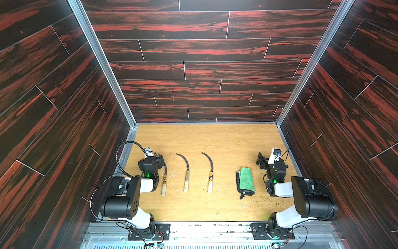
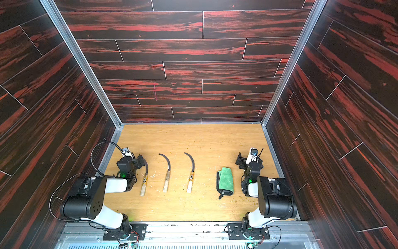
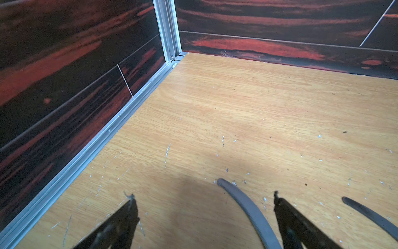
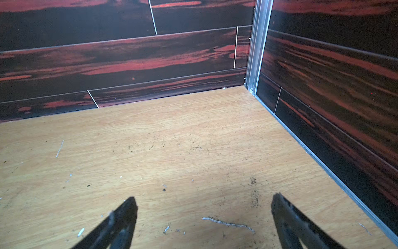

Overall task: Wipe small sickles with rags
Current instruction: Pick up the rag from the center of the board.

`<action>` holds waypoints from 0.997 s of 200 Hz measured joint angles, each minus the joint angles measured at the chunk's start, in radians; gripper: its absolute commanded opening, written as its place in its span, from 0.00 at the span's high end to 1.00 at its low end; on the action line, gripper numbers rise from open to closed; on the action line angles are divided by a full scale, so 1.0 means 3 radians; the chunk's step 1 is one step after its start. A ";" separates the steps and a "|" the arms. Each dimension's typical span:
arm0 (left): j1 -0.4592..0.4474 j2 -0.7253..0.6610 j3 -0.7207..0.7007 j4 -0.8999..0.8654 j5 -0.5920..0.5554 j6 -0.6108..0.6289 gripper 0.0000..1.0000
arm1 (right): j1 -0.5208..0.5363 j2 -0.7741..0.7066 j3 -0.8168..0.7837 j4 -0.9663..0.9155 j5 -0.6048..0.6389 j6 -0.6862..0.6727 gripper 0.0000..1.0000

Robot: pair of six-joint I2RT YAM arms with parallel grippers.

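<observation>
Ideally, right gripper point(image 4: 203, 197), splayed empty, pinches rag point(image 1: 246, 180) mid-fold; left gripper point(image 3: 203, 195), likewise, takes nearest sickle point(image 1: 164, 185) by handle.

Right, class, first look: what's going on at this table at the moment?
Two robot arms are set to wipe sickles, but nothing is held yet. On the table lie the left sickle, middle sickle and right sickle in a row, with the folded green rag beside them. The left gripper is open with the left sickle's blade between its jaws in the wrist view. The right gripper is open over bare table near the rag.
</observation>
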 measured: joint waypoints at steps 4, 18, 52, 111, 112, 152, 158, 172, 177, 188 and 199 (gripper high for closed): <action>0.0000 0.0000 -0.0001 0.0000 0.0000 0.0000 0.00 | 0.0000 0.0000 0.0000 0.0000 0.0000 -0.0001 0.02; 0.0000 -0.0003 -0.0001 0.0005 -0.0043 -0.0001 0.00 | 0.0000 -0.0051 0.0017 -0.0135 0.0004 -0.0001 0.02; 0.0000 -0.0435 0.0453 -0.1099 -0.0401 -0.0319 0.00 | 0.0000 -0.0524 0.0961 -0.1939 0.0308 0.0153 0.02; -0.0431 -0.1057 0.1479 -0.2815 -0.0448 -0.1481 0.00 | -0.0005 -0.0754 0.2164 -0.4205 0.0401 0.0905 0.02; -0.0476 -0.1057 0.1495 -0.2853 -0.0440 -0.1498 0.00 | -0.0005 -0.0754 0.2168 -0.4245 0.0387 0.0921 0.02; -0.1826 -0.0820 0.2234 -0.3656 -0.0394 -0.1862 0.00 | -0.0003 -0.0765 0.2193 -0.5216 0.0011 0.1217 0.02; -0.1991 -0.0758 0.2317 -0.3716 -0.0379 -0.1923 0.00 | -0.0003 -0.0781 0.2193 -0.5332 -0.0039 0.1249 0.02; -0.2296 -0.0600 0.2457 -0.3833 -0.0322 -0.2050 0.00 | 0.0001 -0.0837 0.2193 -0.5558 -0.0174 0.1298 0.01; -0.2403 -0.0515 0.2506 -0.3871 -0.0286 -0.2087 0.00 | 0.0003 -0.0863 0.2193 -0.5625 -0.0216 0.1314 0.02; -0.2589 -0.0310 0.2630 -0.3961 -0.0223 -0.2153 0.00 | 0.0013 -0.0931 0.2193 -0.5759 -0.0296 0.1357 0.02; -0.2748 -0.0071 0.2804 -0.4074 -0.0159 -0.2193 0.00 | 0.0019 -0.1007 0.2193 -0.5871 -0.0362 0.1395 0.02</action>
